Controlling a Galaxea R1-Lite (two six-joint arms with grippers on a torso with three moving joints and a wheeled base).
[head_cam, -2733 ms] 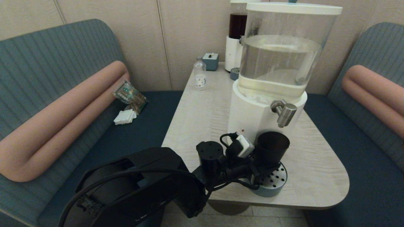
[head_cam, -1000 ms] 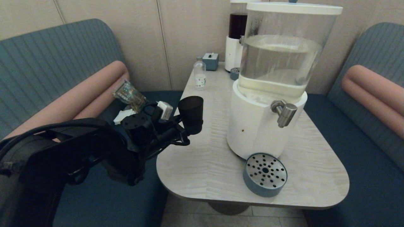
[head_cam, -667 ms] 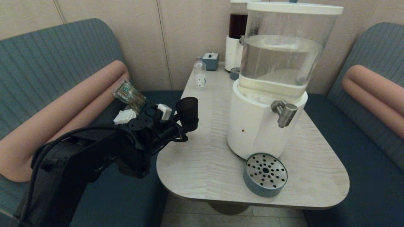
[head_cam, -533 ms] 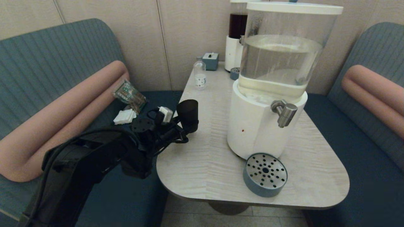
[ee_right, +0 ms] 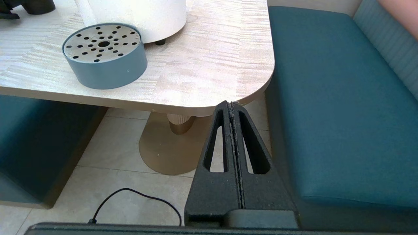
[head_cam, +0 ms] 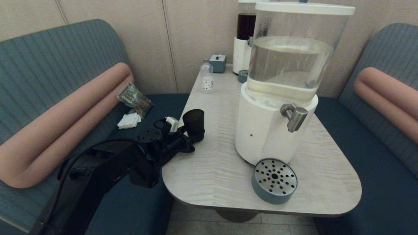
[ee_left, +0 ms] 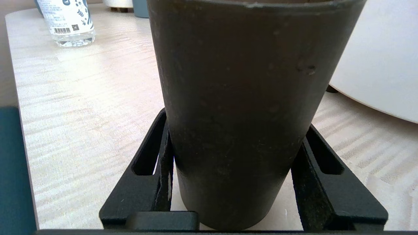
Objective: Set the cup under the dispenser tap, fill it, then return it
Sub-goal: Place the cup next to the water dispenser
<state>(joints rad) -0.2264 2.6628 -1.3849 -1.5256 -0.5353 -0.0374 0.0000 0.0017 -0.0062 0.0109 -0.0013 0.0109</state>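
Note:
The dark tapered cup [head_cam: 193, 121] stands upright at the table's left edge, far left of the steel dispenser tap [head_cam: 295, 118]. My left gripper [head_cam: 196, 133] is shut on the cup low down, reaching in from the bench side. In the left wrist view the cup [ee_left: 235, 114] fills the space between both black fingers [ee_left: 163, 156], its base at or just above the tabletop. My right gripper [ee_right: 232, 103] is shut and empty, parked below the table's near right corner.
The large clear-tank dispenser [head_cam: 271, 130] stands mid-table, with a round perforated drip tray [head_cam: 274, 181] in front of it. A small clear bottle [head_cam: 206, 78], a blue box and a red-liquid dispenser [head_cam: 244, 36] sit at the back. Benches flank the table [head_cam: 326, 169].
The left arm carried the cup from the drip tray under the tap over to the table's left edge, then lowered it toward the tabletop. The right arm stayed still.

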